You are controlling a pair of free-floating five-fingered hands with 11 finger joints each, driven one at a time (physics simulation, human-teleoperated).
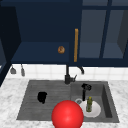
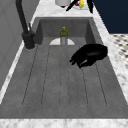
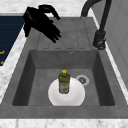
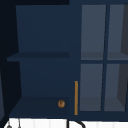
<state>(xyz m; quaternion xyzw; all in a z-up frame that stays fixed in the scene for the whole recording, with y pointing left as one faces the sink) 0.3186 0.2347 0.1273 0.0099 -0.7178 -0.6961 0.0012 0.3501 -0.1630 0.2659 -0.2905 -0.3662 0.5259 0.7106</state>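
The left hand [image 1: 42,97] hovered over the sink's [image 1: 25,100] draining board with relaxed, empty fingers, while the right hand [image 1: 86,87] hung above the bottle [image 1: 89,104] on the plate [image 1: 96,111], its fingers unclear.

Flat, even simulator light, soft blur throughout, dim cabinet interior [image 4: 42,75], no glare.

Ribbed drainboard [image 2: 62,82] lies open; bottle [image 3: 64,81] on plate [image 3: 75,97] crowds the basin.

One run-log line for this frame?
left hand: open over drainboard | right hand: above basin | bottle: upright on plate
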